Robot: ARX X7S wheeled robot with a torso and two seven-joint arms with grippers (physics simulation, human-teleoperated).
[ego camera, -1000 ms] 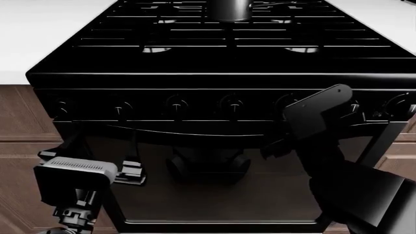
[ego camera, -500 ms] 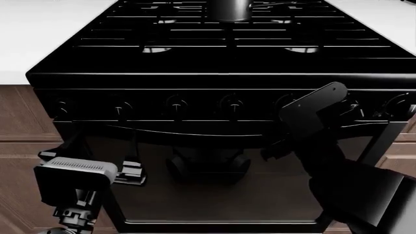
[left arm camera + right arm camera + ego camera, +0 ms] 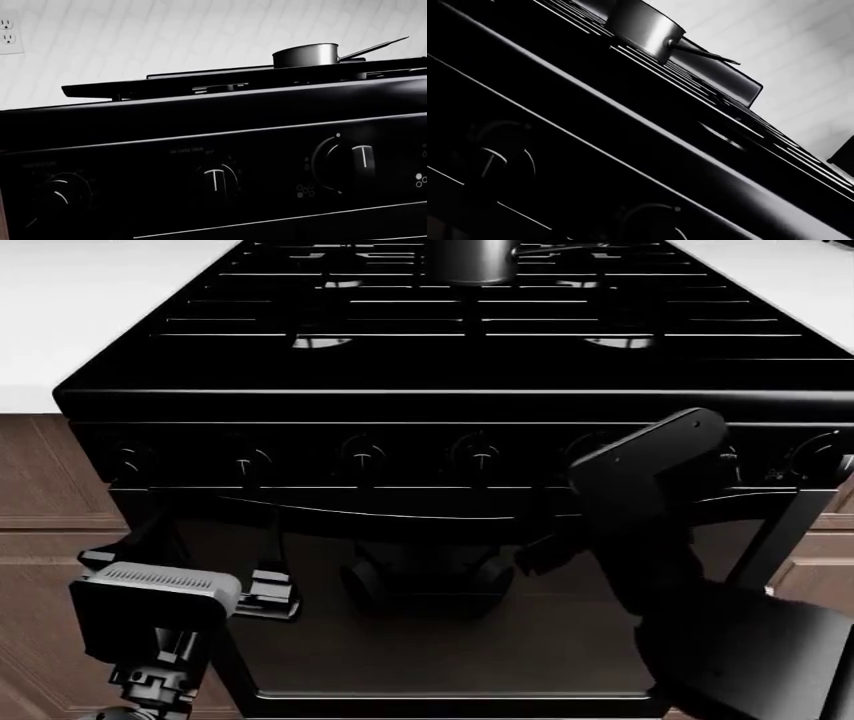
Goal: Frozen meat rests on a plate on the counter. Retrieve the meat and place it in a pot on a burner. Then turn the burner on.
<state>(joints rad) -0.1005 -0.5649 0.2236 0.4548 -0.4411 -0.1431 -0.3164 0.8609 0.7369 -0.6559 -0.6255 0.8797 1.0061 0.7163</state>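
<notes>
The pot (image 3: 467,258), a dark shiny saucepan, stands on a rear burner of the black stove; its straight handle shows in the left wrist view (image 3: 308,54) and the right wrist view (image 3: 644,26). What it holds is hidden. The frozen meat and the plate are out of view. White counter (image 3: 80,310) flanks the stove. My right gripper (image 3: 534,556) hangs low in front of the knob panel, dark against the oven door, its jaws unreadable. My left gripper (image 3: 271,592) sits low at the left before the oven door; its fingers do not show in the left wrist view.
A row of black knobs (image 3: 363,453) runs along the stove front, seen close in the left wrist view (image 3: 219,181) and the right wrist view (image 3: 504,161). The oven door handle (image 3: 387,512) lies below them. Brown cabinets (image 3: 47,500) stand on both sides.
My right arm has shifted slightly left and down in front of the knob panel. The left arm and the pot have not moved.
</notes>
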